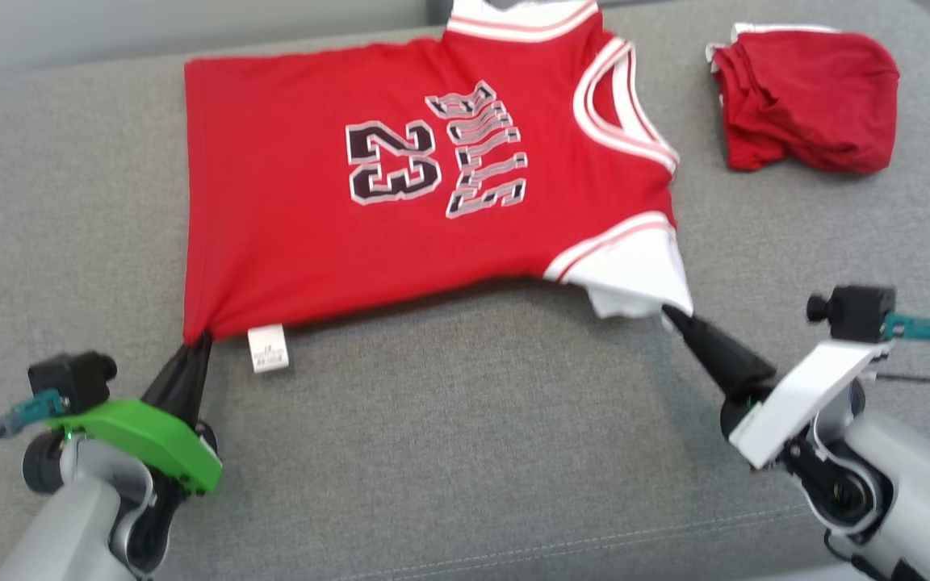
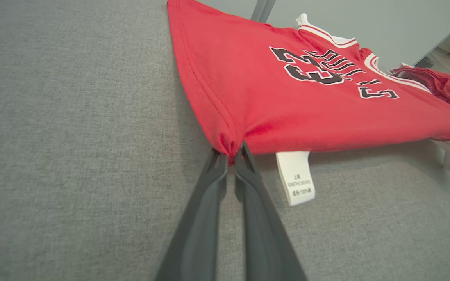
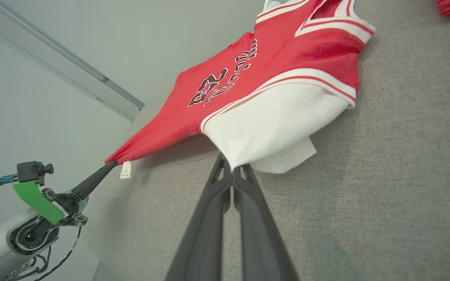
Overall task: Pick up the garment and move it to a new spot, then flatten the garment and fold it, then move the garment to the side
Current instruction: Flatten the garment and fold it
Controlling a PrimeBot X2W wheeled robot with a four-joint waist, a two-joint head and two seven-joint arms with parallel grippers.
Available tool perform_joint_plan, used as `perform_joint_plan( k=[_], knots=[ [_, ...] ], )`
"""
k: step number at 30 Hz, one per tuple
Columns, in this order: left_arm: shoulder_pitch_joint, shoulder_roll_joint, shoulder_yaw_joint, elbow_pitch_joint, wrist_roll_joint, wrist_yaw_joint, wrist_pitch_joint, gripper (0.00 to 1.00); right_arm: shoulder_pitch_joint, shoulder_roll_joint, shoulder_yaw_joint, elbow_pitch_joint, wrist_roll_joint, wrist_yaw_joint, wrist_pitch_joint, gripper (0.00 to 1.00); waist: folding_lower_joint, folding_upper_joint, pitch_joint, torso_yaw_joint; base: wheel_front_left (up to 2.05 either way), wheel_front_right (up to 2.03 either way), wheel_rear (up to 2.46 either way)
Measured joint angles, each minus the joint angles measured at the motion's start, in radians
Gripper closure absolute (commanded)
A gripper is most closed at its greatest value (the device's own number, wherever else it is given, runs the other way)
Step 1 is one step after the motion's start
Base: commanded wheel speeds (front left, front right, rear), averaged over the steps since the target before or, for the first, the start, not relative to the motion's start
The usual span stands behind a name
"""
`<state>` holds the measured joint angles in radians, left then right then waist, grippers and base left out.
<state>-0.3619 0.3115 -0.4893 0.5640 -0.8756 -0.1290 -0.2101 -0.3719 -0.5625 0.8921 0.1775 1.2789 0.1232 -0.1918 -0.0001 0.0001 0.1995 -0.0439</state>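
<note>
The garment (image 1: 295, 218) is a red jersey with white trim and the number 23, spread across the grey cushion with its near edge lifted. My left gripper (image 1: 200, 337) is shut on the jersey's near hem corner (image 2: 229, 146), beside a white care label (image 2: 297, 177). My right gripper (image 1: 667, 312) is shut on the white sleeve tip (image 3: 248, 128) at the jersey's near right. The cloth hangs taut between the two grips, and the right wrist view shows the left gripper (image 3: 109, 164) holding the near hem corner.
A second red garment (image 1: 808, 101) lies crumpled at the back right of the grey cushion (image 1: 465, 444). The cushion's front seam runs near my arms. A pale wall and a rail stand behind the cushion in the right wrist view.
</note>
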Motion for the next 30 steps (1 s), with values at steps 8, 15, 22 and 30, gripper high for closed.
perform_joint_plan(
  k=[8,15,22,30],
  knots=[
    [0.115,-0.002,0.001,0.002,-0.002,0.000,-0.009,1.00,0.111,-0.055,0.044,-0.022,0.050,0.000,0.043,1.00,0.0000,0.0000,-0.092,-0.001,0.00,0.00,0.00],
    [0.171,-0.014,0.007,-0.029,-0.007,0.002,-0.020,1.00,0.152,-0.079,0.057,-0.040,0.058,0.000,0.046,1.00,0.0000,0.0000,-0.125,0.000,0.00,0.00,0.00],
    [0.189,-0.014,0.003,-0.032,-0.009,0.011,-0.021,1.00,0.157,-0.079,0.082,-0.040,0.040,0.000,0.051,1.00,-0.0001,0.0000,-0.109,0.014,0.00,0.00,0.00],
    [0.189,-0.014,0.004,-0.026,0.014,0.028,-0.021,0.77,0.135,-0.066,0.094,-0.023,-0.007,0.000,0.052,0.31,0.0000,0.0000,-0.096,0.020,0.00,0.00,0.00]
  ],
)
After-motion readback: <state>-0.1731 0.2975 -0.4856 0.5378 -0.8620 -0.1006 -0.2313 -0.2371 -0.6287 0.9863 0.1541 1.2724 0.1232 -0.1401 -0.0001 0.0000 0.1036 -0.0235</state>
